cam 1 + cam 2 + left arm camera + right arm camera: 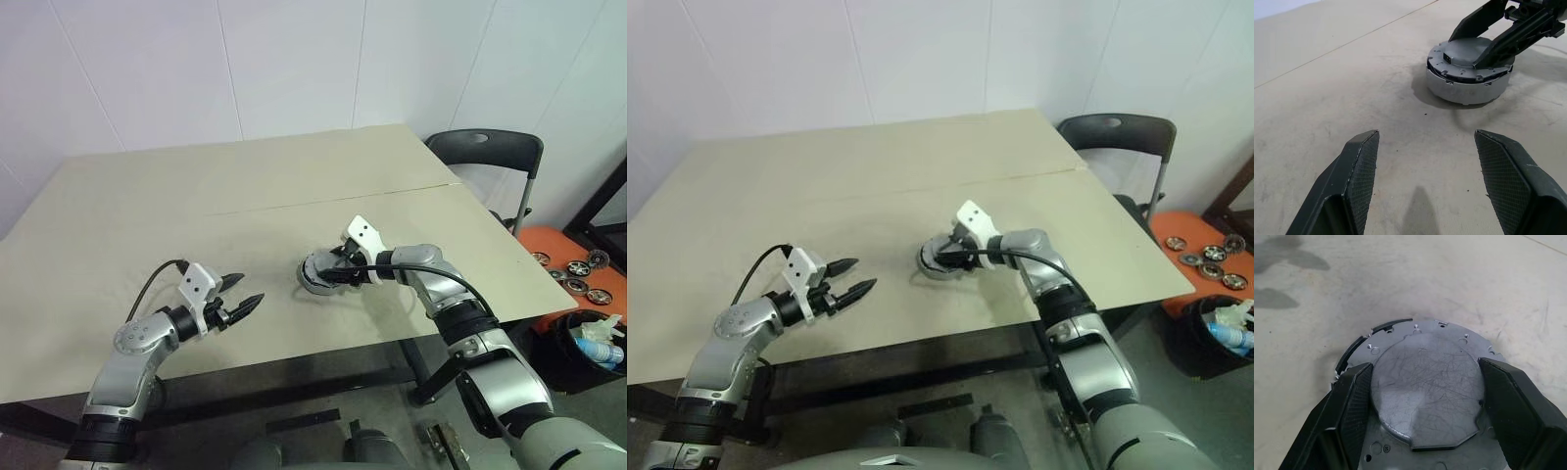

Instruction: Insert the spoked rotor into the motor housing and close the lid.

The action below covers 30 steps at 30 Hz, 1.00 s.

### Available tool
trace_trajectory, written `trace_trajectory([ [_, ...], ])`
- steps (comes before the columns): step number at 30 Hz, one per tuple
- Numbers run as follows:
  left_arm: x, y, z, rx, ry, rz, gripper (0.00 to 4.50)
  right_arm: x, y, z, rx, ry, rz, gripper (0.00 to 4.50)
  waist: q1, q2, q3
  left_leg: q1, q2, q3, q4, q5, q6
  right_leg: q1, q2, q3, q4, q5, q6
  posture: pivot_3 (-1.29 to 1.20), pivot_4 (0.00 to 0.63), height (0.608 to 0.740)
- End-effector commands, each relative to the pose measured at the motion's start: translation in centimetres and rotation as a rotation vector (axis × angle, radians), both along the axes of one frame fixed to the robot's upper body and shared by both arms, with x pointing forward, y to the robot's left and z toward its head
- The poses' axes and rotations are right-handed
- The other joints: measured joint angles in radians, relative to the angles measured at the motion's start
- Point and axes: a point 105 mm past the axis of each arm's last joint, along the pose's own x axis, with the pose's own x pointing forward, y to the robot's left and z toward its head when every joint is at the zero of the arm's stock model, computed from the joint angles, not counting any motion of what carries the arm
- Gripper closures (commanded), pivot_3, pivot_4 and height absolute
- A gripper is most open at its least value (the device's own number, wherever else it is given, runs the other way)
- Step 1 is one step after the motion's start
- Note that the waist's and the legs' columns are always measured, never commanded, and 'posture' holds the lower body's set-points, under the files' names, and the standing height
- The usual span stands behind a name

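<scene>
The motor housing (1469, 90) stands on the tan table (196, 196), near its middle. The grey lid (1425, 382) lies on top of it, slightly off-centre, so a dark crescent of the housing rim shows at one side. My right gripper (323, 271) reaches over it from the right, with its fingers (1352, 401) closed on the raised round plate in the lid's middle. My left gripper (250, 287) hovers open above bare table to the left of the housing, holding nothing. The spoked rotor is hidden.
A dark folding chair (485, 152) stands past the table's back right corner. An orange surface (578, 269) with several small wheel-like parts and a bin (593, 343) sit on the right. The table's front edge (294, 352) runs close under both arms.
</scene>
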Motion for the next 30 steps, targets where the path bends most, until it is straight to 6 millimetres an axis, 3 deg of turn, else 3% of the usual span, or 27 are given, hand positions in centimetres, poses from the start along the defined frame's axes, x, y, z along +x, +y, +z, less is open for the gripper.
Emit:
trace_trajectory([
  [1, 0.2, 0.1, 1.0, 0.002, -0.043, 0.001, 1.17, 0.0, 1.0, 1.1, 0.021, -0.060, 0.035, 1.46, 0.000, 0.000, 0.000, 0.000, 0.000, 0.000, 0.000, 0.000, 0.000, 0.000, 0.000, 0.000, 0.000, 0.000, 0.000, 0.00, 0.000, 0.740],
  [22, 0.1, 0.1, 1.1, 0.001, -0.040, 0.000, 1.17, -2.2, 2.4, -0.9, 0.023, 0.027, 0.129, 1.46, 0.001, 0.000, 0.000, 0.000, 0.000, 0.000, -0.001, 0.000, 0.000, 0.000, 0.000, 0.000, 0.000, 0.001, 0.001, 0.00, 0.000, 0.740],
  [30, 0.2, 0.1, 1.3, 0.004, -0.041, -0.003, 1.17, -0.7, 2.0, -0.2, 0.009, -0.041, 0.056, 1.46, -0.001, 0.000, 0.000, 0.000, 0.000, 0.000, -0.001, 0.000, 0.000, 0.000, 0.000, 0.000, 0.000, 0.000, 0.000, 0.00, 0.000, 0.740],
])
